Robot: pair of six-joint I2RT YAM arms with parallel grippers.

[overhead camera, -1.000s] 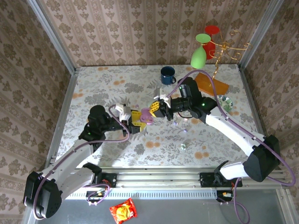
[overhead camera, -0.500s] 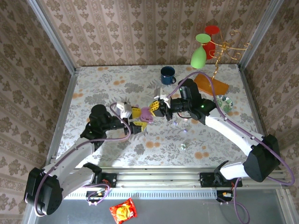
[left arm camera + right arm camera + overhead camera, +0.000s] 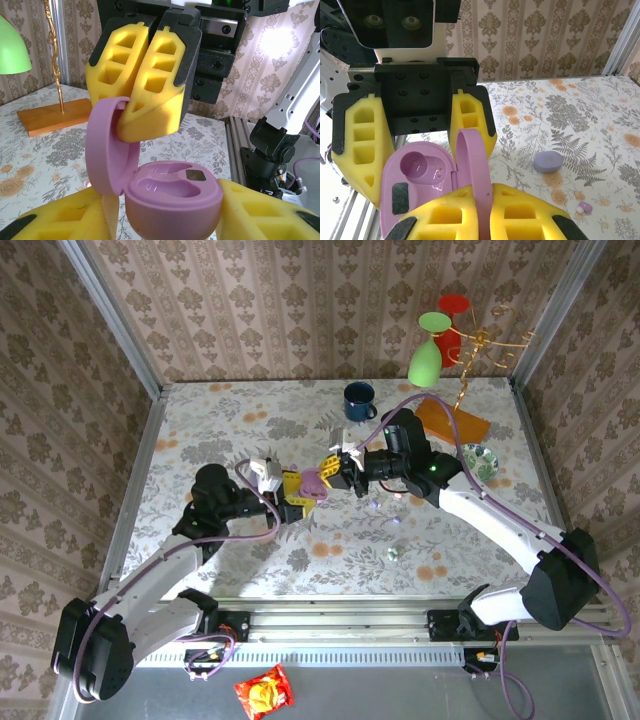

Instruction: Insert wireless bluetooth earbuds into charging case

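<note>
Since a second ago: left gripper (image 3: 295, 496) edging a little toward 1 o'clock, in closer to the case (image 3: 314, 483). Right gripper (image 3: 331, 474) and case keeping their spot.

Top view: both grippers meeting over the middle of the table (image 3: 250, 420), the left reaching in from 8 o'clock and the right from 3 o'clock. Case sitting between them.

Left wrist view: left fingers (image 3: 260, 212) standing either side of the purple base, jaws not yet clamping it. Base lying level, two wells facing up, a dark square pad showing in the right-hand one. Lid (image 3: 106, 145) standing open and upright at 9 o'clock of the base. Right jaws closing together on the lid's upper edge, nipping it between the yellow pads (image 3: 160, 95).

Right wrist view: lid running edge-on between the right fingers, base hanging at 9 o'clock of it.

Buds (image 3: 582, 206): two tiny beads, pinkish and whitish, lying on the table well apart from the case, at 4 o'clock of the lid. A purple pebble (image 3: 548, 161) resting near them, at their 11 o'clock.
</note>
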